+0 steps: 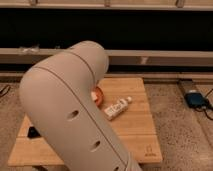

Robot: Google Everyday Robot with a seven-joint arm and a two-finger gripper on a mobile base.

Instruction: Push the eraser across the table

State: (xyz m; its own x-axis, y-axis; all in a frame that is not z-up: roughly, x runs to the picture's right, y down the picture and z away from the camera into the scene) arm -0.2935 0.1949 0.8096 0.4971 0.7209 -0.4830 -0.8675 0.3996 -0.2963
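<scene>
The table [136, 131] has a light bamboo-plank top with a small dark logo [150, 153] at its near right corner. The eraser [33, 132] is a small dark block at the table's left side, partly hidden behind my arm. My arm's large beige link [70, 115] fills the left and middle of the view and covers much of the tabletop. My gripper is out of view.
A white labelled tube [118, 108] lies near the table's middle. An orange round object [99, 96] peeks out from behind the arm. A blue device with a cable [196, 99] lies on the speckled floor at the right. A low wall ledge runs behind the table.
</scene>
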